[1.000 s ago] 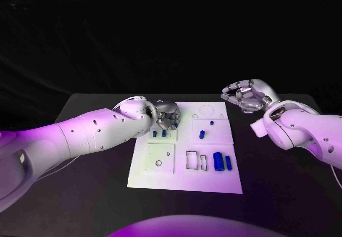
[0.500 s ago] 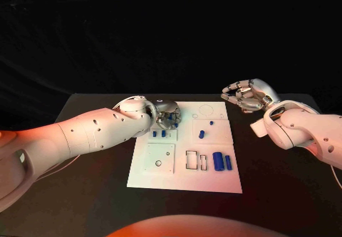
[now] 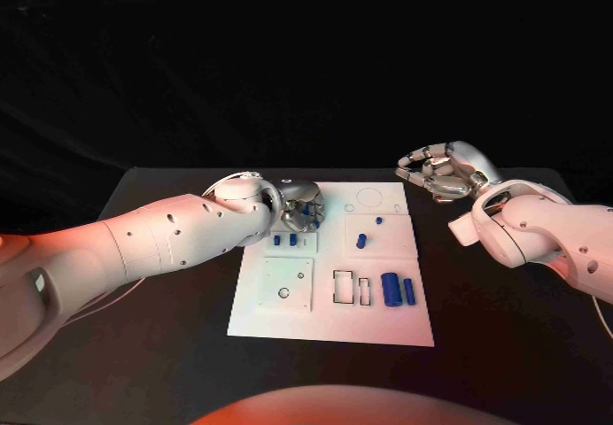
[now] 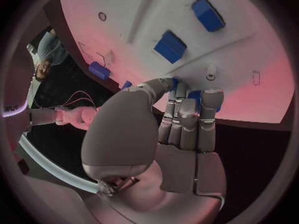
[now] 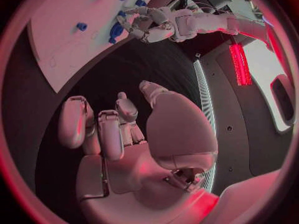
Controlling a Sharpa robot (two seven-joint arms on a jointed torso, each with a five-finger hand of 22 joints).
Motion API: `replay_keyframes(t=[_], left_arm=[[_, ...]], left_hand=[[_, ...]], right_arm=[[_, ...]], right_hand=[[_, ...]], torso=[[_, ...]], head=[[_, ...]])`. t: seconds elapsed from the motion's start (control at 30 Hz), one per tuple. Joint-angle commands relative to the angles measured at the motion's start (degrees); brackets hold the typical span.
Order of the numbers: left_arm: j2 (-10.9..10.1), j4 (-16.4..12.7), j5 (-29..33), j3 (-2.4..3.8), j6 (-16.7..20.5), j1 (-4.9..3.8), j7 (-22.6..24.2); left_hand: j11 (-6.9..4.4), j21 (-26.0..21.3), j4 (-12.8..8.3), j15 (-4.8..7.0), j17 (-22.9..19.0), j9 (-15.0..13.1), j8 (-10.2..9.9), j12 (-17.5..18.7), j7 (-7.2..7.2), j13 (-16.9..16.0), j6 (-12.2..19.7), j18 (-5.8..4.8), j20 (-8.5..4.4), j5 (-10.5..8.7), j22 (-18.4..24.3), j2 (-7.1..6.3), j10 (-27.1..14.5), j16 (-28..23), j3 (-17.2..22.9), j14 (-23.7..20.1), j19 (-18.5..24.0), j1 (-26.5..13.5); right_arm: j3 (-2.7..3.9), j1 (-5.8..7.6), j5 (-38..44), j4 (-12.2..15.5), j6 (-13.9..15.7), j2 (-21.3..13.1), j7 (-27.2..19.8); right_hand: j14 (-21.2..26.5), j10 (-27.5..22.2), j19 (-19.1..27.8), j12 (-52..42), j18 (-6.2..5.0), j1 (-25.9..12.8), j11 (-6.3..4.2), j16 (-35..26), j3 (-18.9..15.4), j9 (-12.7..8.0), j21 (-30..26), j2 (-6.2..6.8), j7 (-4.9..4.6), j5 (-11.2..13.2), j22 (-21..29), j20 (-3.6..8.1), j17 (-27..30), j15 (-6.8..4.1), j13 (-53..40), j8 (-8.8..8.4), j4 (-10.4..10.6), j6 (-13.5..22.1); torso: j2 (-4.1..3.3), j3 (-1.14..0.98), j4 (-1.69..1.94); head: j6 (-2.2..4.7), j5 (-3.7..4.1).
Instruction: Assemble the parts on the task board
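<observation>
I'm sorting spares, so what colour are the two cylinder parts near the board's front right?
Blue; the two cylinder parts show best in the head view.

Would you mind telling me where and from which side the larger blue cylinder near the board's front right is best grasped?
Grip the larger blue cylinder across its middle, coming from above: it lies flat, long axis front to back, with a slimmer blue piece close beside it, so a narrow pinch seems safest.

head cam: you're looking down on the whole table (image 3: pixel 166 292)
wrist cams: close behind each hand
shared: white board (image 3: pixel 335 312), seen by all three
</observation>
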State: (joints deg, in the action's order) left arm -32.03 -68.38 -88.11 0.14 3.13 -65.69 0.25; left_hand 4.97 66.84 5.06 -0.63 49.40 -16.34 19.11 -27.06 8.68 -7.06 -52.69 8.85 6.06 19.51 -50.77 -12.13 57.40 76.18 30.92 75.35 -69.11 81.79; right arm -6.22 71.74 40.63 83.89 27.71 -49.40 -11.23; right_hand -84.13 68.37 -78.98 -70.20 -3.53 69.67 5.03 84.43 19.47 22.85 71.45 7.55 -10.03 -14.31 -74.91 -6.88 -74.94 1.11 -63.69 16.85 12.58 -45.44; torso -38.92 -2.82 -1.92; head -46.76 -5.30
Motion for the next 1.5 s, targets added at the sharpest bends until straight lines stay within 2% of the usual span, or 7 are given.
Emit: replay_keyframes(t=[0.03,0.3,0.53,0.67,1.1,1.4,1.5], left_arm=[[0.21,-0.07,0.62,-0.14,-1.31,0.17,0.75],[0.11,0.12,0.61,-0.15,-0.54,0.19,0.26],[-0.16,-0.15,0.61,-0.12,1.21,0.21,0.64],[-1.06,-1.63,1.39,0.04,1.85,0.23,0.84],[-5.91,-6.93,5.0,2.94,3.43,0.31,1.17],[-8.97,-7.33,5.88,3.36,2.48,0.76,0.47],[-9.59,-6.93,5.96,3.38,2.08,1.09,0.18]], left_hand=[[-0.12,0.57,-0.47,0.0,0.1,-0.25,0.6,0.28,-0.12,-0.13,-1.2,-0.83,0.0,-0.28,-0.47,0.96,0.93,0.47,0.23,0.21,-0.66,0.19],[-0.48,2.13,-1.14,0.38,0.58,-0.49,0.83,0.61,-0.33,-0.24,-2.7,-1.29,-0.21,-0.37,-2.82,1.83,2.67,1.04,0.44,1.08,-2.12,0.46],[-0.5,2.29,-1.59,0.42,1.07,-0.49,0.65,0.93,-0.25,-0.22,-2.79,-1.3,-0.28,-0.3,-2.95,1.8,2.92,1.3,0.59,1.45,-2.25,0.67],[-0.47,2.35,-1.67,0.42,0.42,-0.47,0.57,1.01,-0.18,-0.23,-2.79,-1.32,-0.27,-0.27,-3.04,1.71,3.01,1.11,0.59,1.28,-2.3,0.63],[-0.42,2.67,-1.81,0.38,1.44,-0.47,0.47,1.17,-0.08,-0.23,-2.92,-1.42,-0.26,-0.22,-3.51,1.5,3.24,1.51,0.56,1.76,-2.59,0.48],[-0.4,2.86,-1.9,0.35,1.04,-0.48,0.4,1.34,-0.05,-0.24,-3.11,-1.46,-0.26,-0.22,-3.76,1.28,3.48,1.46,0.49,1.76,-2.75,0.27],[-0.4,2.85,-1.89,0.34,0.91,-0.48,0.39,1.37,-0.06,-0.24,-3.15,-1.46,-0.26,-0.23,-3.73,1.24,3.52,1.43,0.46,1.75,-2.74,0.2]], right_arm=[[0.0,-0.03,0.21,-0.01,-0.97,0.04,-0.22],[0.0,-0.04,0.21,-0.06,-0.97,0.04,-0.25],[0.0,-0.07,0.21,-0.09,-0.97,0.07,-0.28],[0.0,-0.16,0.21,-0.12,-0.97,0.09,-0.32],[0.0,-0.43,0.22,-0.13,-1.01,-0.04,-0.34],[0.0,-0.54,0.22,-0.05,-1.04,-0.28,-0.31],[0.0,-0.55,0.22,-0.03,-1.03,-0.32,-0.31]], right_hand=[[-2.85,0.06,0.36,-0.04,-1.12,-0.08,0.04,-0.24,-0.04,-0.07,-0.31,-0.13,0.1,-0.39,-1.11,0.19,-2.66,-0.41,-0.04,0.26,0.24,0.42],[-2.84,0.1,0.37,-0.08,-1.13,-0.08,0.03,-0.25,-0.04,-0.07,-0.33,-0.15,0.1,-0.38,-1.1,0.19,-2.63,-0.41,-0.08,0.3,0.26,0.38],[-2.84,0.11,0.35,-0.09,-1.12,-0.09,0.03,-0.25,-0.04,-0.07,-0.32,-0.18,0.1,-0.38,-1.11,0.2,-2.63,-0.42,-0.09,0.32,0.28,0.37],[-2.84,0.11,0.35,-0.09,-1.12,-0.09,0.03,-0.25,-0.04,-0.07,-0.32,-0.18,0.1,-0.38,-1.11,0.2,-2.63,-0.42,-0.09,0.32,0.28,0.37],[-2.85,0.12,0.36,-0.1,-1.13,-0.1,0.02,-0.26,-0.02,-0.07,-0.34,-0.3,0.12,-0.4,-1.11,0.2,-2.64,-0.42,-0.08,0.39,0.37,0.32],[-2.85,0.12,0.36,-0.1,-1.13,-0.1,0.02,-0.26,-0.02,-0.07,-0.34,-0.3,0.12,-0.4,-1.11,0.2,-2.64,-0.42,-0.08,0.39,0.37,0.32],[-2.85,0.12,0.36,-0.1,-1.13,-0.1,0.02,-0.26,-0.02,-0.07,-0.34,-0.3,0.12,-0.4,-1.11,0.2,-2.64,-0.42,-0.08,0.39,0.37,0.32]], torso=[[0.02,0.02,0.0],[0.02,0.0,-0.01],[0.0,0.03,-0.01],[0.04,0.09,0.02],[0.04,0.11,0.18],[0.11,-0.01,0.26],[0.06,0.0,0.12]], head=[[0.02,-0.02],[0.08,0.02],[0.3,-0.02],[0.42,0.02],[0.99,0.21],[0.92,0.02],[0.97,-0.1]])
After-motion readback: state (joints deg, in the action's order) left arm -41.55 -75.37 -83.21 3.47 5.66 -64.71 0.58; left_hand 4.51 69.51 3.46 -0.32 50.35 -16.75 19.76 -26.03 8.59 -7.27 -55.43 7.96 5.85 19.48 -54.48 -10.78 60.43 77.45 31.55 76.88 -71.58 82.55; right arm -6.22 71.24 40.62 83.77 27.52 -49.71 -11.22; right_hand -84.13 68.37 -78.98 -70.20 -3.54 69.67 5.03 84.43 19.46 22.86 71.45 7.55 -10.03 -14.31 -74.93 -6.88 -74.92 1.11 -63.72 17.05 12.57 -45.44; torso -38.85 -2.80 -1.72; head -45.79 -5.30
